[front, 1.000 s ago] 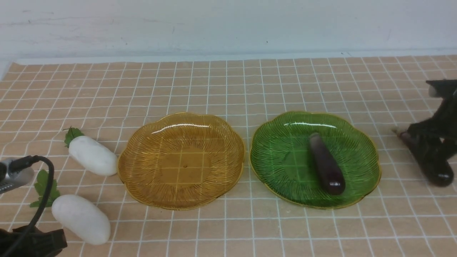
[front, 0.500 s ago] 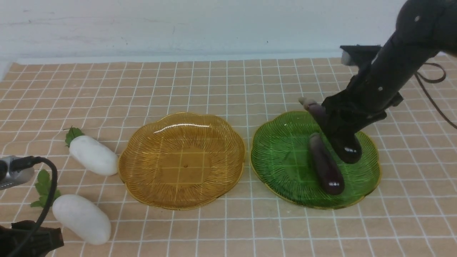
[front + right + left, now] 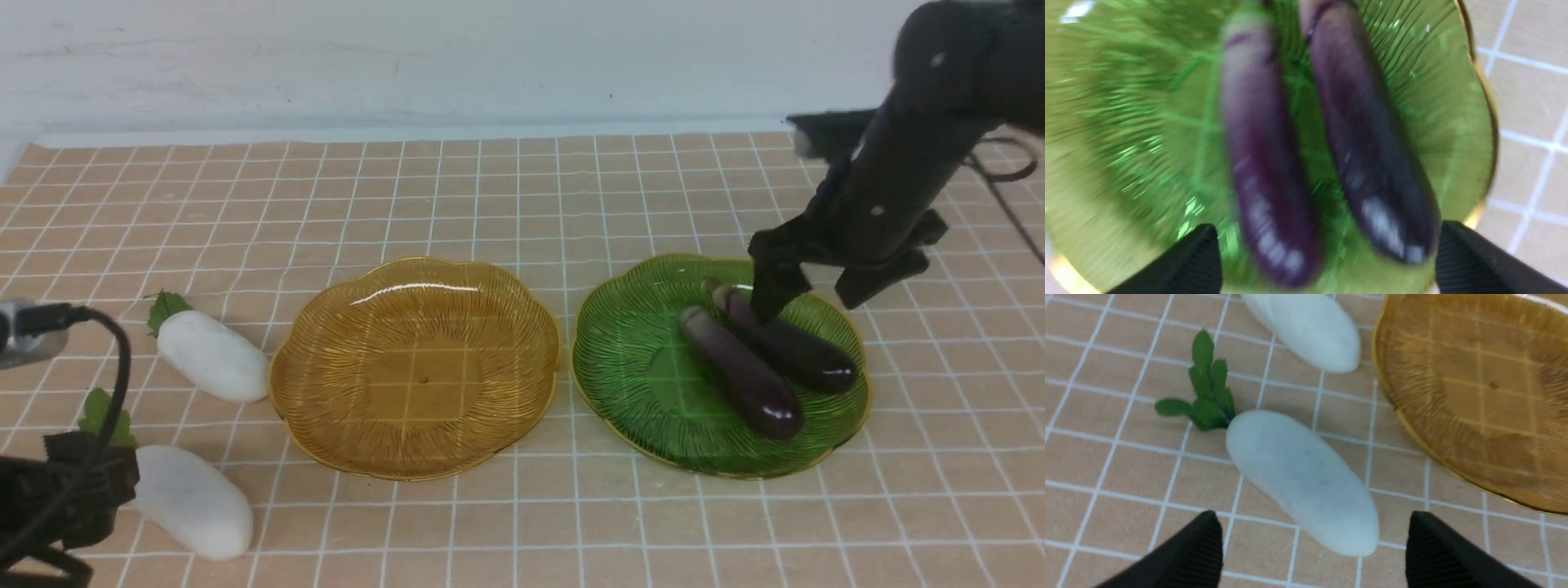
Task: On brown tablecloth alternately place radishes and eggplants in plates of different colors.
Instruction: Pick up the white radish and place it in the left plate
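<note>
Two purple eggplants lie side by side in the green plate [image 3: 645,384]: one nearer the middle [image 3: 741,373], one toward the right rim [image 3: 796,347]. My right gripper [image 3: 816,296] is open just above them; both eggplants [image 3: 1265,163] [image 3: 1372,155] show blurred in the right wrist view. The amber plate [image 3: 416,367] holds nothing. Two white radishes lie on the brown tablecloth [image 3: 522,188] left of it: a far one [image 3: 212,356] and a near one [image 3: 193,502]. My left gripper [image 3: 82,490] is open over the near radish [image 3: 1302,482], its fingers on either side.
A white wall runs behind the cloth's far edge. The left arm's cable [image 3: 114,384] loops over the front left corner. The amber plate's rim [image 3: 1400,416] lies close to the near radish in the left wrist view.
My right arm carried the second eggplant from the right side over the green plate, let it go beside the first, and opened. My left gripper moved up over the near radish.
</note>
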You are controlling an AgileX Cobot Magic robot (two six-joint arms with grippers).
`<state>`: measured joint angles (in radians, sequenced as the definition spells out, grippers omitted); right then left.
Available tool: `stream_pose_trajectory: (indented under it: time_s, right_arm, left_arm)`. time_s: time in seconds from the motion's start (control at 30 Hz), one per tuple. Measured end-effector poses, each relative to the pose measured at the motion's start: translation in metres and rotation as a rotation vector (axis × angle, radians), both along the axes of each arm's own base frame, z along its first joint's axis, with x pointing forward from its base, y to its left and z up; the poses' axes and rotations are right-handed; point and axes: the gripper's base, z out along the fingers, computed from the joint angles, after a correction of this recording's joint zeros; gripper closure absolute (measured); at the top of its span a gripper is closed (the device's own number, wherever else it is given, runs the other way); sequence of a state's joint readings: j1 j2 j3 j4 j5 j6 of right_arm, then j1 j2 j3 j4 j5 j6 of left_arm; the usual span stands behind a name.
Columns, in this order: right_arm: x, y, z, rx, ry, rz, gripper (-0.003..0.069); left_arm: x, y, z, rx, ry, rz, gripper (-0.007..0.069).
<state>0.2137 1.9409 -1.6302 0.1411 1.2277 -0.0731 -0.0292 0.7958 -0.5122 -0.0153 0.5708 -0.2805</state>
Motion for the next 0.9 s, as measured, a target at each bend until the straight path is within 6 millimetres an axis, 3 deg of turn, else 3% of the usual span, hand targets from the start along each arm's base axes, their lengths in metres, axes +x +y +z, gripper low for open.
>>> stream_pose_trajectory:
  time_s: [0.13,0.23,0.3,0.4,0.57,0.67,0.8,0.9]
  right_arm:
    - [-0.03,-0.006,0.04,0.025,-0.075,-0.001,0.0101]
    - [-0.064,-0.013,0.076,0.042,-0.154,0.0,0.0211]
    - [-0.084,-0.018,0.096,0.053,-0.201,0.001,0.0287]
    - [-0.105,-0.022,0.117,0.062,-0.26,0.008,0.0383]
    - [-0.118,-0.025,0.131,0.071,-0.309,0.012,0.0475]
    - [-0.12,-0.025,0.13,0.07,-0.304,0.013,0.053]
    - [-0.12,-0.025,0.125,0.066,-0.285,0.015,0.0539]
    - [-0.12,-0.025,0.124,0.064,-0.282,0.019,0.0538]
  left_arm:
    - [0.018,0.001,-0.013,-0.012,0.11,0.047,0.0039]
    - [0.033,0.002,-0.022,-0.028,0.18,0.09,0.0028]
    - [0.064,0.002,-0.031,-0.082,0.242,0.181,0.0026]
    - [0.084,0.002,-0.039,-0.105,0.283,0.22,0.0026]
    - [0.1,0.001,-0.056,-0.119,0.355,0.252,0.0026]
    - [0.107,0.001,-0.071,-0.12,0.408,0.266,0.0026]
    - [0.118,-0.002,-0.092,-0.158,0.442,0.296,0.0031]
    - [0.118,-0.003,-0.098,-0.179,0.476,0.309,0.0109]
